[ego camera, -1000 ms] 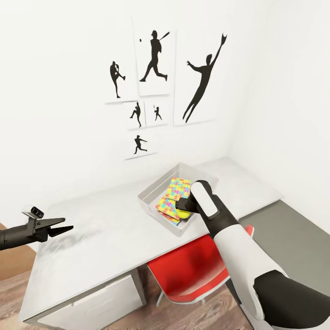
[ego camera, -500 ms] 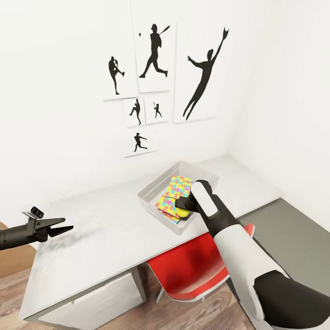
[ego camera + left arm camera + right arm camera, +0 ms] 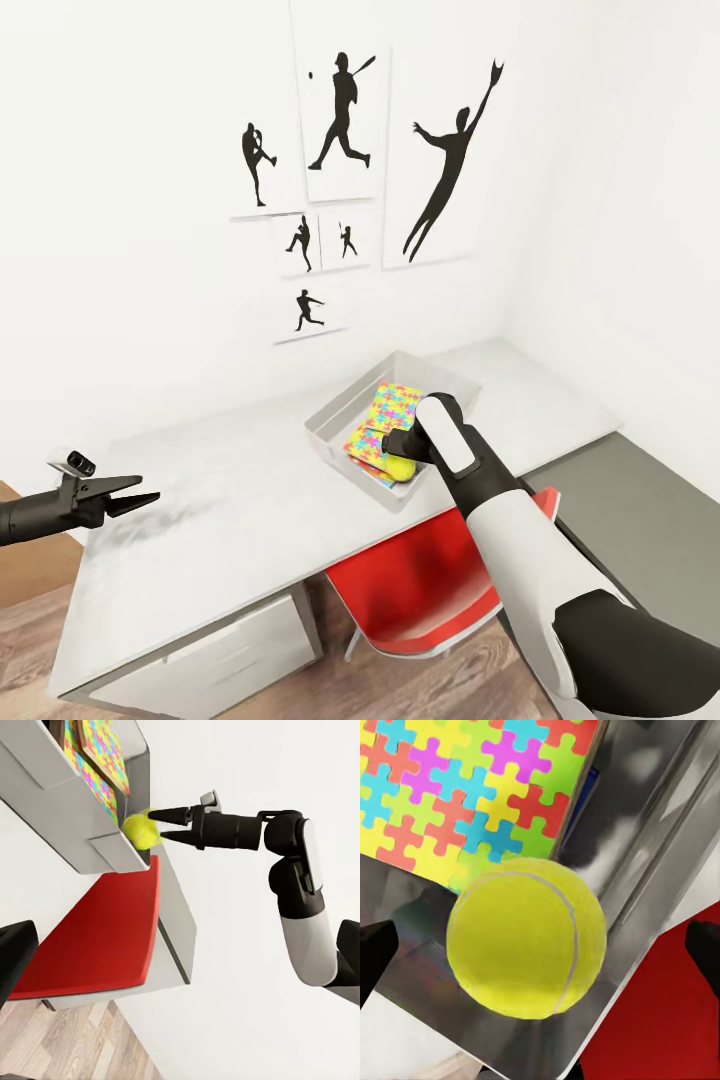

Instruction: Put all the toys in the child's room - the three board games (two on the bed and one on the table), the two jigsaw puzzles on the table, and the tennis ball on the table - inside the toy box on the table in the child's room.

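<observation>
While the right gripper (image 3: 159,826) is open, clear of the tennis ball (image 3: 526,937) in the toy box's corner, the left gripper (image 3: 135,492) hangs spread. Light, round and fuzzy, it likely rolls unless gripped across its middle.

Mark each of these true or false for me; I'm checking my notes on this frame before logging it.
1. The right end effector holds the tennis ball. False: it is open, clear of the ball.
2. The ball hangs over the chair seat. False: it is at the toy box's near wall.
3. A jigsaw puzzle lies in the toy box. True.
4. The left end effector grips a board game. False: it is open and empty, over the table.
5. The chair is blue. False: red.
</observation>
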Robot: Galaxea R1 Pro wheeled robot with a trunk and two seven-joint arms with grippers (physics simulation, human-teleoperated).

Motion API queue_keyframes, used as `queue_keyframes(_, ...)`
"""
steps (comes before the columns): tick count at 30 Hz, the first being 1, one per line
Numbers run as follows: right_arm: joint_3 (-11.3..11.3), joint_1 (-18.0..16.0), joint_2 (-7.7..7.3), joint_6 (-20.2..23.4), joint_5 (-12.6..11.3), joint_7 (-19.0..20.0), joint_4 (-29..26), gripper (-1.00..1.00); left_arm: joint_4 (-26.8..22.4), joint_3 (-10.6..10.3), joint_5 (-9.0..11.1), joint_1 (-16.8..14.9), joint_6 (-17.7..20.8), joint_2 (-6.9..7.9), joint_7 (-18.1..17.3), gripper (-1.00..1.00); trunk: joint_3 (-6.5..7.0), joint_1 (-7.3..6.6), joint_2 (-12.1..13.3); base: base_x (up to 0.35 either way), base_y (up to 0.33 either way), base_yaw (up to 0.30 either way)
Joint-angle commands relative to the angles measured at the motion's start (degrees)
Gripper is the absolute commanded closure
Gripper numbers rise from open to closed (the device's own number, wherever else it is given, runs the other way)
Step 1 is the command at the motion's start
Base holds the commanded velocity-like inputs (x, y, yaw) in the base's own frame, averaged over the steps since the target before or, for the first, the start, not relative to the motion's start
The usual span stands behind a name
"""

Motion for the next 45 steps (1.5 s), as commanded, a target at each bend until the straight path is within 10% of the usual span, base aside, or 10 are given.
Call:
queue_keyframes(1,0.06,-0.06,0.00,0.13,-0.51,-0.58,-0.04,-1.00,-0.03,-0.05,0.03,-0.04,0.61,0.03,-0.20,-1.00,-0.12,0.03,-0.12,0.000,0.000,0.000)
queue_keyframes(21,-0.03,-0.01,0.00,0.13,-0.71,-0.50,-0.91,-1.00,0.01,-0.05,0.03,-0.04,0.61,0.16,-0.20,-1.00,-0.12,0.03,-0.12,-0.022,0.000,0.000)
queue_keyframes(35,-0.20,1.57,0.00,0.95,-1.39,0.12,-20.87,-1.00,0.12,1.00,0.03,-0.04,0.64,0.64,-0.20,-1.00,0.49,0.03,-0.12,-0.021,0.000,-0.031)
queue_keyframes(41,-0.52,12.75,0.00,3.60,-1.87,7.37,-38.76,-1.00,0.12,1.50,-0.04,-0.04,0.91,0.81,-0.20,-1.00,1.02,0.03,-0.12,0.000,0.000,-0.064)
queue_keyframes(45,-3.17,21.45,0.00,3.55,-1.75,18.99,-41.82,-1.00,0.12,1.53,-0.06,-0.04,0.95,0.96,-0.20,-1.00,1.38,0.03,-0.12,0.000,0.000,-0.064)
